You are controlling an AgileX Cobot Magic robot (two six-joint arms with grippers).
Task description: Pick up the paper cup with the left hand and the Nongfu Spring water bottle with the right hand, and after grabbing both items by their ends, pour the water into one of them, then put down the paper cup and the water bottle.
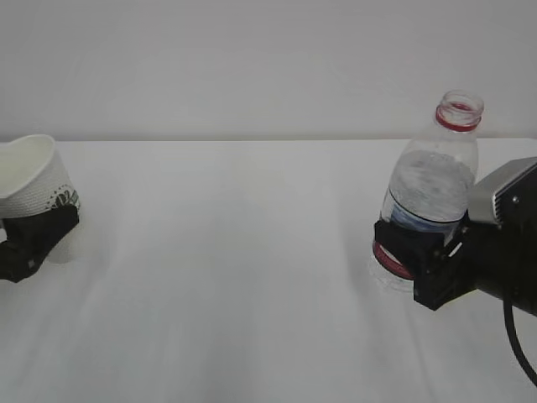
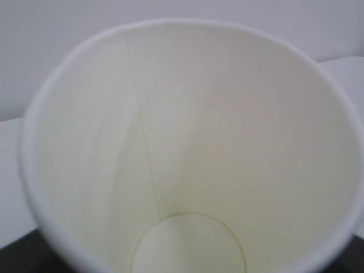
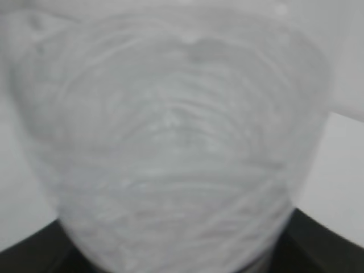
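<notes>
Exterior view, reading from the left: the left hand [image 1: 33, 239] has its jaws clamped on the base of the paper cup [image 1: 29, 178], low at the far left edge just above the table [image 1: 252, 294], with the cup leaning so its mouth tips toward the left. Left wrist view looks straight down into the cup [image 2: 187, 148]; its floor and walls look dry and empty, with no water visible (the seam runs down the inner wall).

Across a wide stretch of bare tabletop, at the right, the right hand [image 1: 411, 256] grips the Nongfu Spring water bottle [image 1: 432, 180] around its lower body, at the red-banded label. The bottle is uncapped, red neck ring on top, close to upright and leaning slightly right. Right wrist view is filled by the blurred, ribbed bottle wall [image 3: 170, 148], so the water level cannot be read there; in the exterior view it is hard to say how much liquid is inside.

Both items appear grasped, and the 2 are well apart, so the pour has not begun. Next, the arms likely need to bring cup and bottle together over the middle, level the cup's mouth upward, then tilt the bottle's neck over the rim.
</notes>
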